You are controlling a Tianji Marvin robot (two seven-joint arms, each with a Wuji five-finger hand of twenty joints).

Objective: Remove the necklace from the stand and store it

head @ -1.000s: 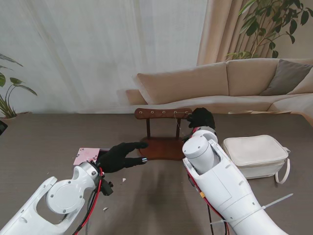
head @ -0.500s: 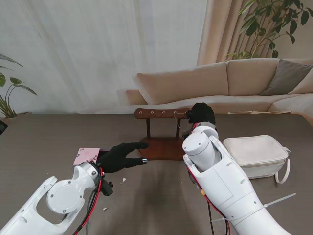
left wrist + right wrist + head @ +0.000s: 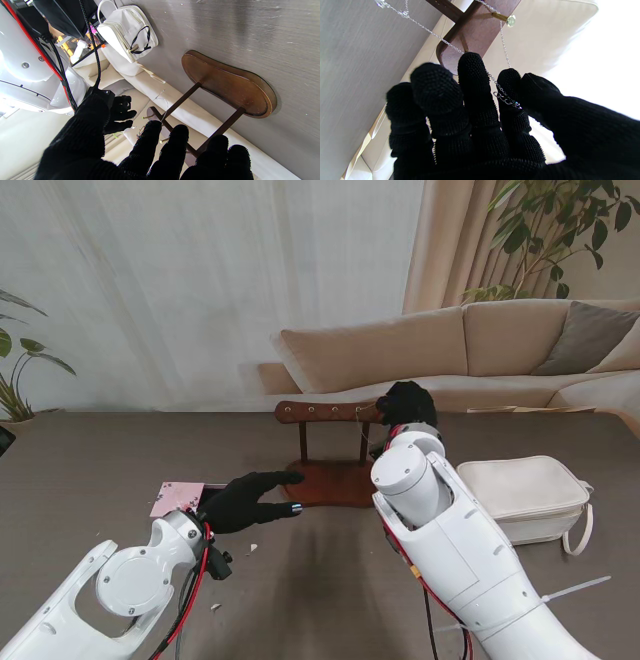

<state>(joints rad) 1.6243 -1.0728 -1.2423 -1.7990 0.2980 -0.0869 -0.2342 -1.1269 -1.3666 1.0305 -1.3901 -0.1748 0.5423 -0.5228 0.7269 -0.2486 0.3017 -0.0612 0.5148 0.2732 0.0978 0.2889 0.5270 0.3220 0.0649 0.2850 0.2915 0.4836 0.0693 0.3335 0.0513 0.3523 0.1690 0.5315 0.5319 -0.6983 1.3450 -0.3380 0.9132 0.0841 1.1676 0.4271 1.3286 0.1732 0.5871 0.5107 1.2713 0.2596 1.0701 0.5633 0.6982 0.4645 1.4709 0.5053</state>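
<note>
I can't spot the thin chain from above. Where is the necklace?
In the right wrist view the necklace still hangs over a brass peg on the stand's crossbar, its clasp end pinched in the right hand.

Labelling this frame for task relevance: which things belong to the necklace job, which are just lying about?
Job:
- necklace, chain pinched in right hand
- wooden stand, necklace not yet off its peg
- white pouch, the likely storage
- left hand, open near the stand base

Lying about:
- pink card
- sofa
- plants
</note>
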